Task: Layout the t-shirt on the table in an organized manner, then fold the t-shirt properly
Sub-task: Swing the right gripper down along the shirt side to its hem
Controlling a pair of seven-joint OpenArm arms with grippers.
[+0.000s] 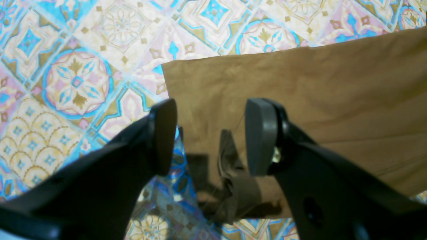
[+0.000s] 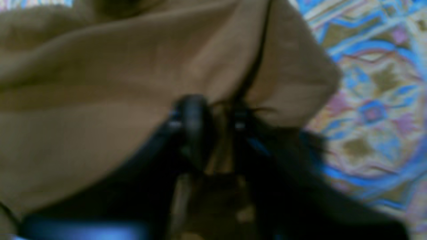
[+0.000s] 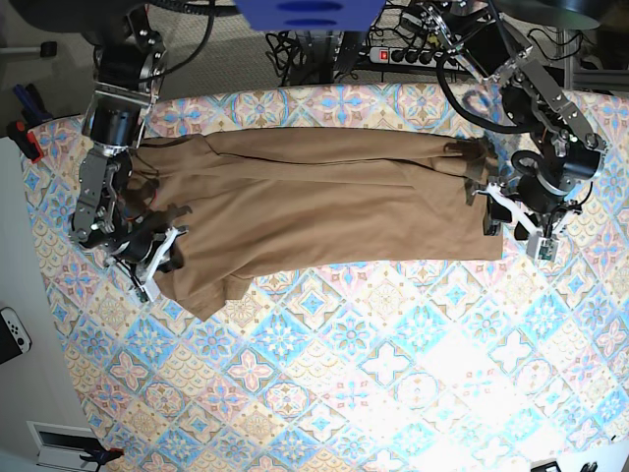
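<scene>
The tan-brown t-shirt [image 3: 324, 211] lies stretched sideways across the far half of the table [image 3: 344, 374], with one end bunched and hanging toward the front at the left. My right gripper [image 3: 162, 251] is at that bunched end. In the blurred right wrist view its jaws [image 2: 217, 125] stand close together with the t-shirt [image 2: 100, 83] pinched between them. My left gripper [image 3: 496, 211] is at the shirt's opposite end. In the left wrist view it [image 1: 211, 136] is open just over a corner of the t-shirt [image 1: 300, 93], with a small crumpled fold below the gap.
The patterned tablecloth [image 1: 76, 80] shows bare around the shirt corner. A power strip with cables [image 3: 393, 54] lies behind the table's far edge. A red clamp [image 3: 25, 138] and a white controller [image 3: 12, 334] sit off the table at the left.
</scene>
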